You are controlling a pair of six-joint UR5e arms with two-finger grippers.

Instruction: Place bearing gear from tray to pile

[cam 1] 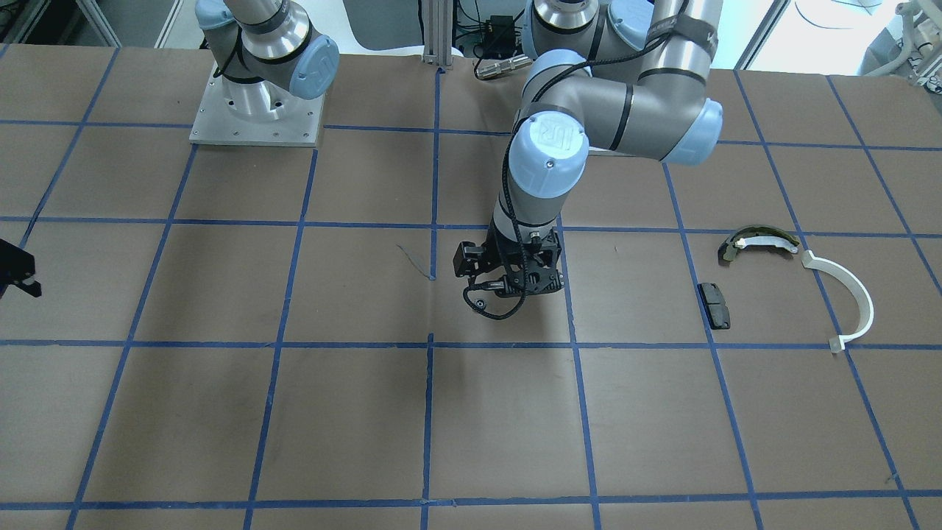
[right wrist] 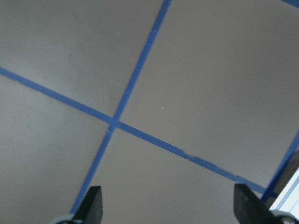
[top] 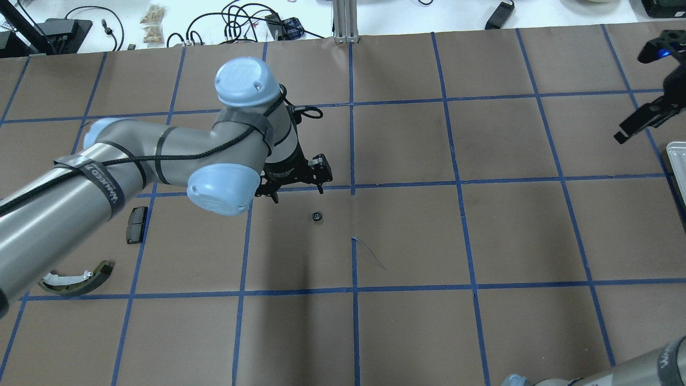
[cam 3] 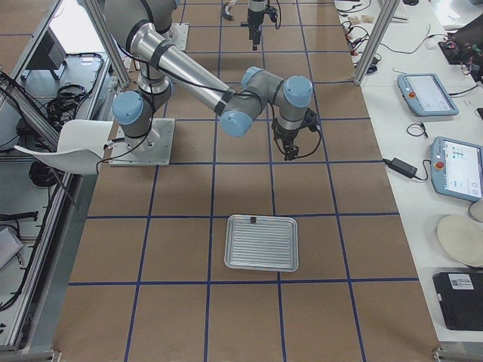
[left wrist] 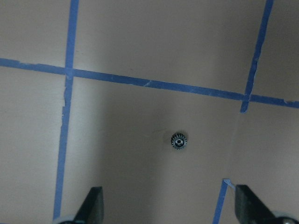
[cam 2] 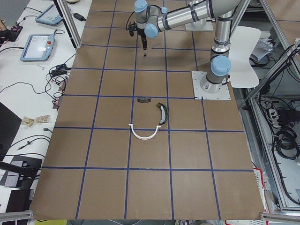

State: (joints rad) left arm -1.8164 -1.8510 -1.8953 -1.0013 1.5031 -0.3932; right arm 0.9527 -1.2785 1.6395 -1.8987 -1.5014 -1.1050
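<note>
Just ahead of the left gripper (left wrist: pixel 168 210), on brown paper (left wrist: pixel 140 37): tiny dark toothed bearing gear (left wrist: pixel 178 141), untouched. Fingers (left wrist: pixel 93 207) spread wide, holding nothing; same for the right gripper (right wrist: pixel 168 210). Far from the left gripper, the pile (cam 1: pixel 791 243): curved olive brake shoe (cam 1: pixel 758 237), thin white half-ring (cam 1: pixel 867 302), black pad (cam 1: pixel 714 305). Perhaps "UR" on a blue joint cap (cam 1: pixel 550 151), blurry.

Left claw (cam 1: pixel 515 283) over gridded table (cam 1: pixel 221 412)

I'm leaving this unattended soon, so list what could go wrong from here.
The small black toothed gear lies flat, tiny beside the left gripper's wide-open fingers: they may miss or flick it. Once released near the olive-and-white brake shoe, it could roll away.
</note>
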